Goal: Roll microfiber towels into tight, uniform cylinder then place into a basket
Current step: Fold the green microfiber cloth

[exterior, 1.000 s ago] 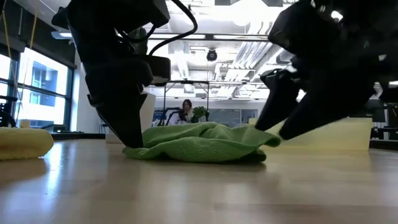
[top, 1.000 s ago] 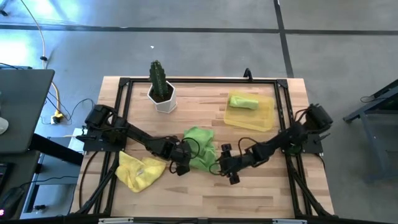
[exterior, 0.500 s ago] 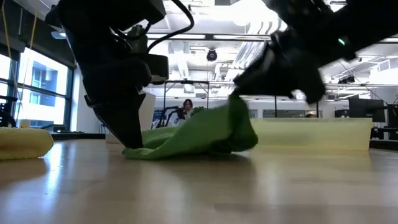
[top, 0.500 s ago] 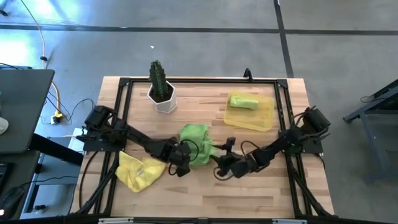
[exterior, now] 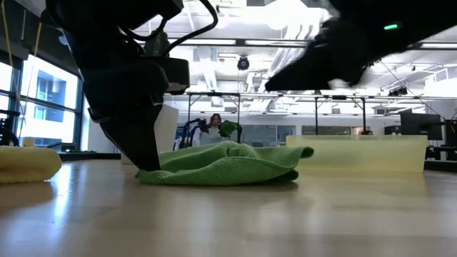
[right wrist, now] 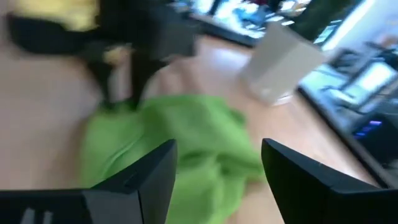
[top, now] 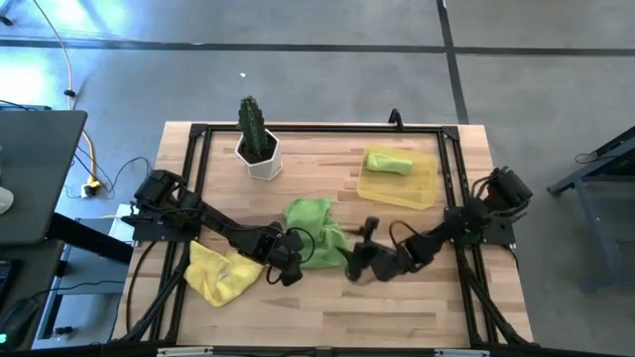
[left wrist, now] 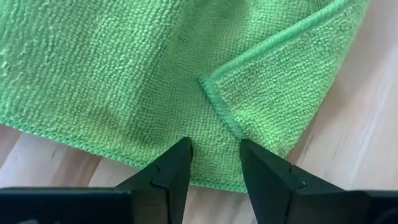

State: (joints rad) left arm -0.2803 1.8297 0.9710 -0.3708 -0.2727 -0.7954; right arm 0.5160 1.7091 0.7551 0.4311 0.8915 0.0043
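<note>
A lime green microfiber towel (top: 313, 233) lies crumpled at the table's middle, also seen in the low view (exterior: 228, 164). My left gripper (top: 293, 260) stands open at its near-left edge, pointing steeply down. My right gripper (top: 349, 258) hovers open just right of the towel and above it, its fingers (right wrist: 140, 180) wide apart with nothing between them. A rolled green towel (top: 387, 162) lies in the yellow basket (top: 422, 188) at the far right. A yellow towel (top: 223, 273) lies bunched at the near left. My left gripper sets its two fingertips (left wrist: 180, 152) on the green towel just inside its hemmed edge (left wrist: 211, 183). It comes from above, slanting. A folded-over corner's hem (left wrist: 217, 106) lies in the gap between the fingers. The towel stays flat on the table there.
A white pot with a cactus (top: 258, 149) stands at the far left. A black frame (top: 298, 129) rims the table. Bare wood lies along the near edge and between the towel and the basket (exterior: 357, 153).
My right gripper has risen off the table and tipped from pointing down toward level. The towel's right edge rose with it, then dropped back down at the towel's right side. The gripper now hangs clear of the towel. The left end of the towel has stayed put.
</note>
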